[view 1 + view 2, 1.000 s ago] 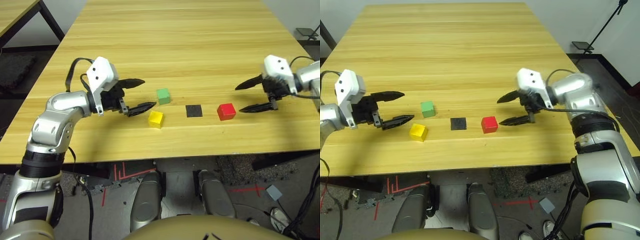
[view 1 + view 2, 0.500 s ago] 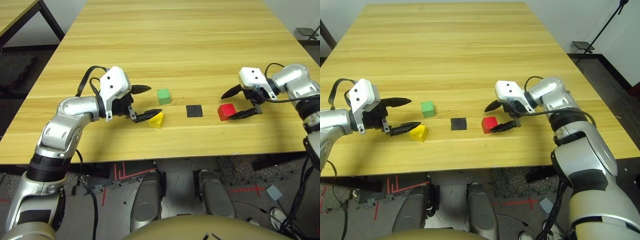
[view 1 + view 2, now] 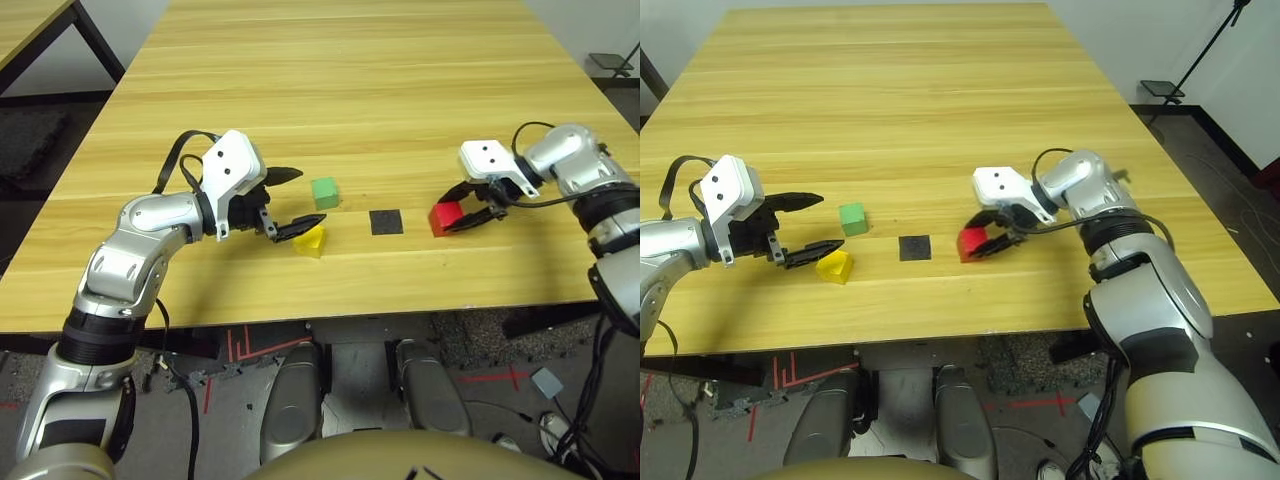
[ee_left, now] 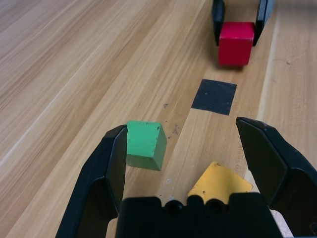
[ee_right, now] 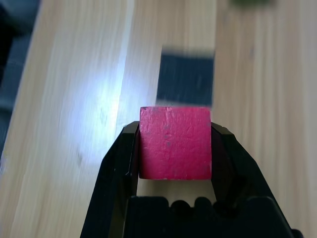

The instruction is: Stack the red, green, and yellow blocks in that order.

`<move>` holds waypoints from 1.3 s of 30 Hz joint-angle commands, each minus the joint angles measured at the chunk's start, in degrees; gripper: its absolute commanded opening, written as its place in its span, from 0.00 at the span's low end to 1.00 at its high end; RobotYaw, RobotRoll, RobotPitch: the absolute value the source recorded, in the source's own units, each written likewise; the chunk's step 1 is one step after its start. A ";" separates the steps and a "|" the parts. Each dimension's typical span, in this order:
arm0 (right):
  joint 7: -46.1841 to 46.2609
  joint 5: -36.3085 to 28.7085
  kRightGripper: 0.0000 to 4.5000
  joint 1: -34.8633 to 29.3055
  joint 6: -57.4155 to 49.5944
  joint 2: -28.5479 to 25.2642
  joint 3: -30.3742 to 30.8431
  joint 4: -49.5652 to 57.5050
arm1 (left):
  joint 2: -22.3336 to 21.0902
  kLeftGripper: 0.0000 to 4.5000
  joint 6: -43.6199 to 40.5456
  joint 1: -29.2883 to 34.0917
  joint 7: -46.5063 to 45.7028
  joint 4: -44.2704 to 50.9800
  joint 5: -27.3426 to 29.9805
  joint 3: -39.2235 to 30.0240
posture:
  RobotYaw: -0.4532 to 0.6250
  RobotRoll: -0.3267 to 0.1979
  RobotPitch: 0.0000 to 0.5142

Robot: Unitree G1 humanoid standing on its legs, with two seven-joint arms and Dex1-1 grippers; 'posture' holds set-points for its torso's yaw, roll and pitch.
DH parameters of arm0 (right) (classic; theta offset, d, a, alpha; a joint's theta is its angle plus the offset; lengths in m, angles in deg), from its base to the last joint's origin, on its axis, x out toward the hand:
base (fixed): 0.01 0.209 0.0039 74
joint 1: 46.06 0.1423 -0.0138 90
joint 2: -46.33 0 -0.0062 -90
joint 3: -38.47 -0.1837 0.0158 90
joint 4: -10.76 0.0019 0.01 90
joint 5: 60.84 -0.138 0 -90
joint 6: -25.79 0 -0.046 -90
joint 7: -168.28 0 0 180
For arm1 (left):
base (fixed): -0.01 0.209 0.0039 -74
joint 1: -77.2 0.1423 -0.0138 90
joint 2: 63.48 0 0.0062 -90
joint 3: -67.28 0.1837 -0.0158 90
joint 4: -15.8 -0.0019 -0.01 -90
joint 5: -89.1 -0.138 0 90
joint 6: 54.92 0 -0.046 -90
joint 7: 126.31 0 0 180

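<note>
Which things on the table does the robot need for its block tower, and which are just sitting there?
Needed for the tower:
- red block, gripped between the right gripper's fingers
- green block, on the table
- yellow block, by the open left gripper

Just there:
- flat black square patch, between the green and red blocks
- wooden table

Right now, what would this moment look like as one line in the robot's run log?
right claw: shut on red block | left claw: open by yellow block | green block: free | stack: not started
</note>
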 commanded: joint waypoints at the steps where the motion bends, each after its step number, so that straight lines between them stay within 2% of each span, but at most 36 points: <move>1: -0.34 1.01 0.45 0.41 -3.66 1.81 -2.15 3.38 | -0.21 1.00 -0.59 -0.96 -0.05 0.38 -1.00 1.04 | 0.80 0.36 0.22; 14: 1.22 7.89 0.45 -0.13 -1.94 7.78 -5.09 1.17 | 0.33 1.00 -4.06 -2.01 -1.87 0.89 -1.12 0.22 | 0.84 0.36 0.27; 33: 1.00 13.01 0.45 -1.01 -0.95 8.54 -6.70 -0.62 | 0.64 1.00 -5.15 -3.03 -2.54 -0.23 -1.47 1.05 | 0.84 0.36 0.31; 39: -0.22 11.71 0.91 -1.27 -1.07 8.11 -8.13 -0.56 | 2.60 1.00 -1.28 -6.42 -0.34 -5.95 -2.01 2.12 | 0.81 0.40 0.28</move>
